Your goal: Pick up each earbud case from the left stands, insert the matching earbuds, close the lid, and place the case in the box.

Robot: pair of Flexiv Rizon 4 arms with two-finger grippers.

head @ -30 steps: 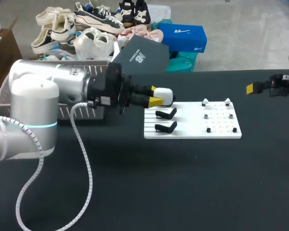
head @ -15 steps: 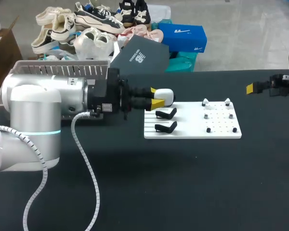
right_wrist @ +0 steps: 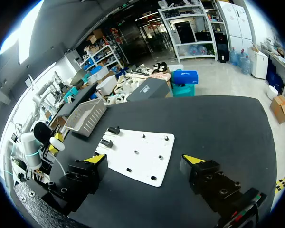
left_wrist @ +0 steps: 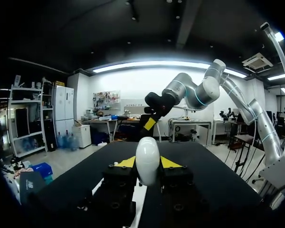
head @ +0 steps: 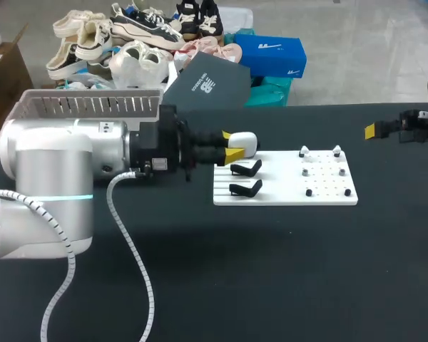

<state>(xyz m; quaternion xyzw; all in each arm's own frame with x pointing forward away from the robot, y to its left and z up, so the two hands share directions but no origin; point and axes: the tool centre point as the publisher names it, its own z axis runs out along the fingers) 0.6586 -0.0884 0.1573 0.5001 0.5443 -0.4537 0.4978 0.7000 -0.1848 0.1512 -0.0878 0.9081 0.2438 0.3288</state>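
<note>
In the head view, the left gripper (head: 230, 147) is reaching in from the left of the frame and pinching the white earbud case (head: 245, 142) between its fingers, over the upper left corner of the white board (head: 285, 194). I cannot tell whether the case is resting on a stand there. 2 empty black stands (head: 247, 169) are sitting just below it, and small earbuds (head: 304, 151) are perched on pegs toward the right of the board. The right gripper (head: 372, 130) is hanging well apart at the right edge, and the grey basket (head: 85, 107) is lying at the upper left behind the arm. In the left wrist view, the case (left_wrist: 147, 156) is standing upright between the 2 yellow tips of the left gripper (left_wrist: 147, 164), each finger touching a side. The step in hand appears to be carrying the case level, so the pinch should be holding evenly while the case is moving straight, clearing the hooked stands before swinging toward the earbuds, with the lid side staying reachable. In the right wrist view, the right gripper (right_wrist: 145, 159) is hovering with fingers spread wide over the tabletop, the board (right_wrist: 149, 142) lying ahead of it and the case (right_wrist: 57, 144) off to the left, so it would need to be approaching slowly to avoid knocking the pegs.
</note>
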